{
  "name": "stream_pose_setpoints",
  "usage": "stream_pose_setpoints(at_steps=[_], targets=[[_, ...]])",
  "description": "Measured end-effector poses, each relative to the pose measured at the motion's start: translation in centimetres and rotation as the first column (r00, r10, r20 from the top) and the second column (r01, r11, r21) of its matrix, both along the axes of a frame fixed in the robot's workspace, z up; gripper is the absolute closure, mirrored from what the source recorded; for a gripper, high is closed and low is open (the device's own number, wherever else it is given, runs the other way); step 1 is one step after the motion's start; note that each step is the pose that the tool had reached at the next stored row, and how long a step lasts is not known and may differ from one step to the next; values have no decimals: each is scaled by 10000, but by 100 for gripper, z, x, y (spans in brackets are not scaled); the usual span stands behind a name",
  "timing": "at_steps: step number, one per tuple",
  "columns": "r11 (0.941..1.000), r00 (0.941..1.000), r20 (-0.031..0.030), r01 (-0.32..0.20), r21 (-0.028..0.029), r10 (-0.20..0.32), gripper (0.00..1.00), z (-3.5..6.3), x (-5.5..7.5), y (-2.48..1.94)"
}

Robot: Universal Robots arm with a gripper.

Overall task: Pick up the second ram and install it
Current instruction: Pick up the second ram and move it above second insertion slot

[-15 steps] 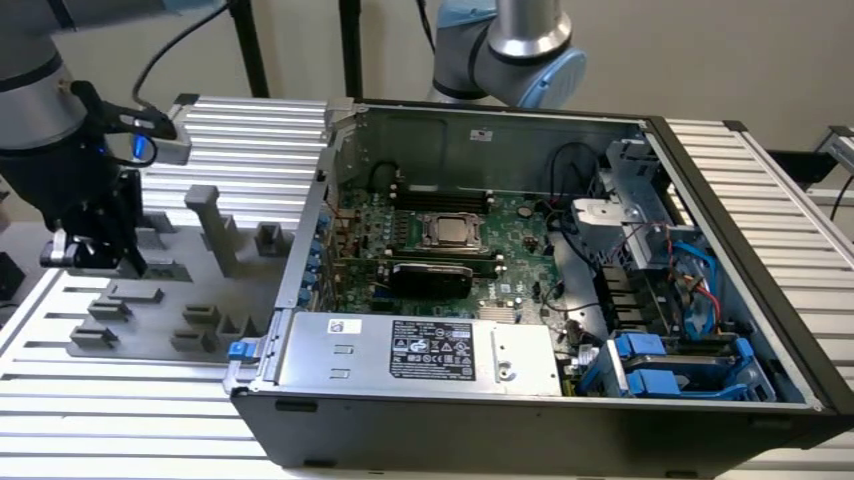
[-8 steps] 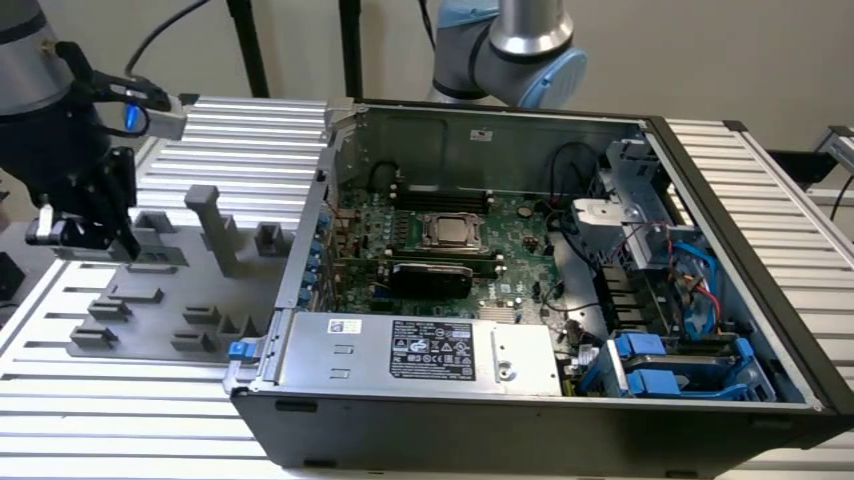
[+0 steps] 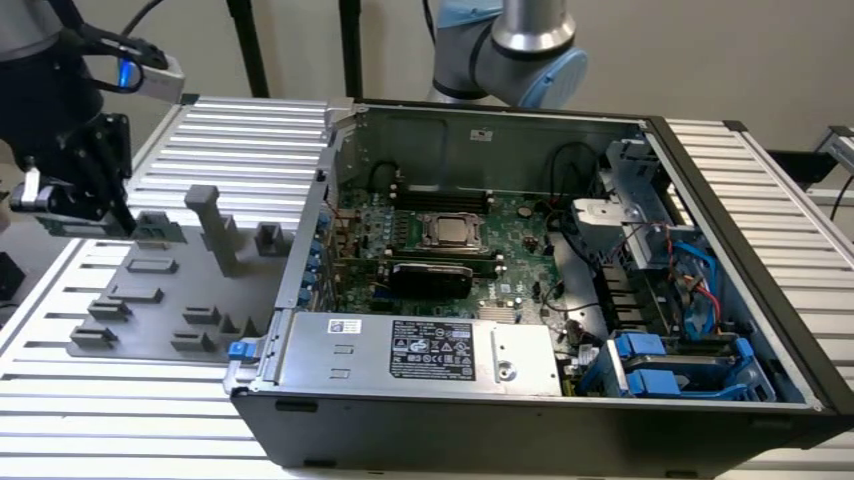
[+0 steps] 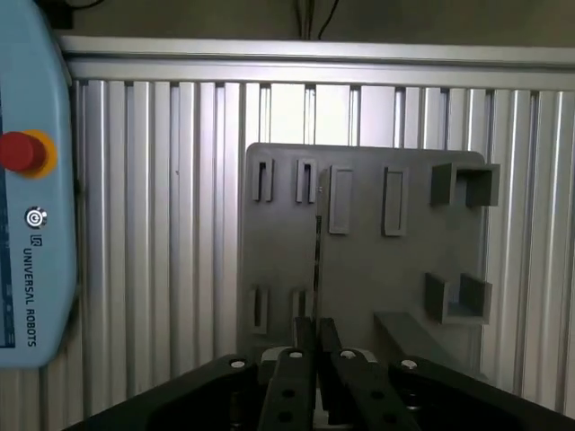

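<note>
Pinching the second ram (image 4: 316, 242) edge-on, our gripper (image 4: 316, 325) has its fingers drawn narrow around the stick, just above the grey fixture plate (image 4: 368, 269). We judge the hold slim: a slight tilt could let the stick slip or snag a fixture block (image 4: 463, 184) on that plate.

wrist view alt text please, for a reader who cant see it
The tool grips the second ram, seen edge-on as a thin dark strip, over a grey fixture plate on a ribbed metal table. A light blue teach pendant with a red button lies alongside.
</note>
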State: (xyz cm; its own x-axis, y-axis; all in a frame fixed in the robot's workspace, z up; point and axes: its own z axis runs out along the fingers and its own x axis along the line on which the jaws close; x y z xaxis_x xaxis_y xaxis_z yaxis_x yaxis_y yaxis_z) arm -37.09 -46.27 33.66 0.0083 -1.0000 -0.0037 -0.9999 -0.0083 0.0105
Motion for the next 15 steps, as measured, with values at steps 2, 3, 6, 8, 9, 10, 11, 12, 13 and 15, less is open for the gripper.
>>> stream_pose_setpoints(at_steps=[2,3,6,8,9,10,11,12,13,15], targets=[[10000,10000,0,0,0,0,86,79,51,1],[10000,10000,2,1,2,-1,86,111,81,2],[10000,10000,0,0,1,0,86,194,180,3],[10000,10000,0,-1,2,1,86,242,253,4],[10000,10000,1,0,3,0,86,264,292,4],[10000,10000,0,0,2,0,86,289,333,4],[10000,10000,1,1,3,-1,86,313,375,5],[10000,10000,1,1,4,-1,86,339,420,5],[10000,10000,1,0,4,0,86,365,465,6],[10000,10000,1,0,5,0,86,417,558,7]])
